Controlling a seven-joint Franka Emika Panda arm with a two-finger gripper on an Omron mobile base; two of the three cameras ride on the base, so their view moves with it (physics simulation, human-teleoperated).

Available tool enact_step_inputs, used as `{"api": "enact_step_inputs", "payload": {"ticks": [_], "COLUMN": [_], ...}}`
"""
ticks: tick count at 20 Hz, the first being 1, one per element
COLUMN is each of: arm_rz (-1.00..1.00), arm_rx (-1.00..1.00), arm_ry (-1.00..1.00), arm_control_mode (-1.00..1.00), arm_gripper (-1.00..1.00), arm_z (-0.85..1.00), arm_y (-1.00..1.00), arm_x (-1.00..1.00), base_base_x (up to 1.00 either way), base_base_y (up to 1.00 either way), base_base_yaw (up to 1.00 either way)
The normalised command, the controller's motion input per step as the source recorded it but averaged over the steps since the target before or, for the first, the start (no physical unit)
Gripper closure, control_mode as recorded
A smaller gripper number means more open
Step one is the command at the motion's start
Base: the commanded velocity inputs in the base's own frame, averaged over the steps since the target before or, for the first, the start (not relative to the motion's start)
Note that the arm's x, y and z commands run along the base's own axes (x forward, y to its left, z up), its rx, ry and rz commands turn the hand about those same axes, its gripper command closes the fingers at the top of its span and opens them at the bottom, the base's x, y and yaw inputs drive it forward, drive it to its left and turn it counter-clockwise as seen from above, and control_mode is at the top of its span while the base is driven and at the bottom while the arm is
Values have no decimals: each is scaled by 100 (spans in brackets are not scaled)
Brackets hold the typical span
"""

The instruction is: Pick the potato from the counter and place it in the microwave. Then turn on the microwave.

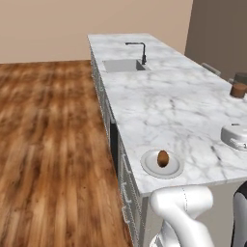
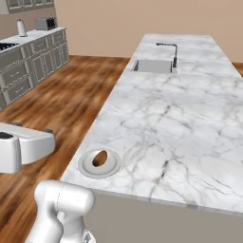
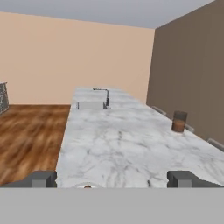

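potato (image 1: 163,157): brown | counter (image 1: 159,103): white marble, grey veins | floor (image 1: 48,144): brown wood

Wood plank floor (image 1: 48,144), warm brown w/ glossy patches, ran along the long island's open side. Peach-beige wall (image 3: 65,57) stood beyond the island's far end; a darker brown wall (image 3: 192,74) met it at the corner past the island's other side. Sink (image 2: 153,66) w/ black faucet (image 2: 173,53) was sunk near the island's far end. Grey cabinets (image 2: 28,61) w/ pale top lined the wall across the floor from the island. Light was even, no hard shadows.
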Motion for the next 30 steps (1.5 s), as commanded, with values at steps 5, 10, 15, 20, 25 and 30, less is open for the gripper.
{"api": "enact_step_inputs", "payload": {"ticks": [5,10,15,20,25,30], "arm_rz": [7,10,6,0,0,0], "arm_rx": [0,0,0,6,9,4], "arm_ry": [14,45,55,34,15,2], "arm_control_mode": [-100,-100,-100,-100,-100,-100], "arm_gripper": [-100,-100,-100,-100,-100,-100], "arm_z": [-2,0,0,-1,-22,-37], "arm_y": [0,9,24,8,0,0], "arm_x": [12,19,9,0,0,5], "base_base_x": [14,0,0,0,0,0], "base_base_y": [0,0,0,0,0,0], "base_base_yaw": [4,0,0,0,0,0]}}
